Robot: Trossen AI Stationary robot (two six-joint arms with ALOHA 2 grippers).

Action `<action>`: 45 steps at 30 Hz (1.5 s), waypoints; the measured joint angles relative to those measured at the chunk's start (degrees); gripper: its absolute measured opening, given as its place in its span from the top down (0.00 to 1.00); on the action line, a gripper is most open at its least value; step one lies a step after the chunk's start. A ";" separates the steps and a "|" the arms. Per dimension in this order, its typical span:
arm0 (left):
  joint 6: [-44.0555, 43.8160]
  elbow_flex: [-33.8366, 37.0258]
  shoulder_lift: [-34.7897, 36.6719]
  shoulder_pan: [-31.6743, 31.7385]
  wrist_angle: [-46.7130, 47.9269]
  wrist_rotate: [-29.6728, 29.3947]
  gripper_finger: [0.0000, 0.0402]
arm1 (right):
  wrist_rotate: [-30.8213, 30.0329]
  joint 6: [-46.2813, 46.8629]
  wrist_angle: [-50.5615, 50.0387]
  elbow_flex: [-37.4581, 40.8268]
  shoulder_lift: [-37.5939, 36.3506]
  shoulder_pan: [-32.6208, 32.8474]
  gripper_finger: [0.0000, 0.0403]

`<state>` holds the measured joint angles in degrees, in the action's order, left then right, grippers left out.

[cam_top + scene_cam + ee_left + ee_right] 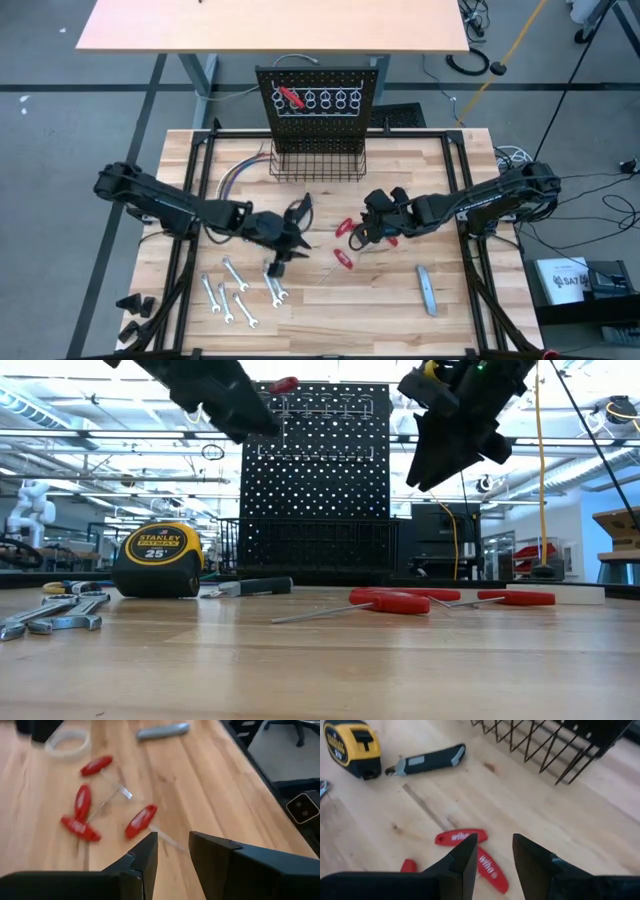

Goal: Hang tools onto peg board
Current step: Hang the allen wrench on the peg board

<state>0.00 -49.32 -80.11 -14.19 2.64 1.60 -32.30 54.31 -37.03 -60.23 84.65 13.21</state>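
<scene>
Grey bar [426, 291] lies flat, long axis running near-to-far across the table [400, 320].

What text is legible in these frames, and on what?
"STANLEY", "FATMAX", "25'": yellow-and-black tape measure, low view.
"wiha": flat red plastic tool handles, right wrist view.
Label on the white box beside the table: only partly readable.
Nothing else is readable.
</scene>
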 joint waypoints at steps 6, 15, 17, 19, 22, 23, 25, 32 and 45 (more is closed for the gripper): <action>3.43 0.05 -0.16 -1.56 -2.11 -3.16 0.71 | 0.07 8.48 0.34 0.00 5.20 3.59 0.72; 4.85 12.89 9.50 0.34 -17.62 -3.45 0.71 | 6.65 16.14 4.02 0.00 14.44 4.75 0.72; 3.57 16.01 11.52 1.44 -22.38 -3.42 0.71 | 7.74 18.30 5.05 0.00 16.18 4.41 0.72; 3.50 17.63 12.50 2.27 -25.71 -3.40 0.71 | 8.78 21.19 5.42 0.00 17.77 4.08 0.72; 4.65 17.84 12.91 3.22 -26.50 -3.22 0.71 | 10.22 25.57 4.18 0.00 19.72 3.59 0.72; 5.14 17.84 12.91 3.44 -26.36 -3.18 0.71 | 10.39 26.87 3.89 0.00 20.13 3.38 0.72; 6.20 17.84 12.84 3.88 -26.25 -3.18 0.71 | 11.28 28.03 3.97 0.00 20.56 3.30 0.72; 6.93 17.84 12.84 5.42 -25.83 -3.16 0.71 | 12.75 27.49 6.46 0.00 20.58 3.31 0.72; 7.90 17.84 12.84 6.70 -24.05 -2.03 0.71 | 13.19 26.96 5.12 -0.04 20.58 3.30 0.85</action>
<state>7.90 -31.48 -67.26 -7.49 -21.40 -0.43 -19.11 81.27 -31.91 -60.27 105.23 16.51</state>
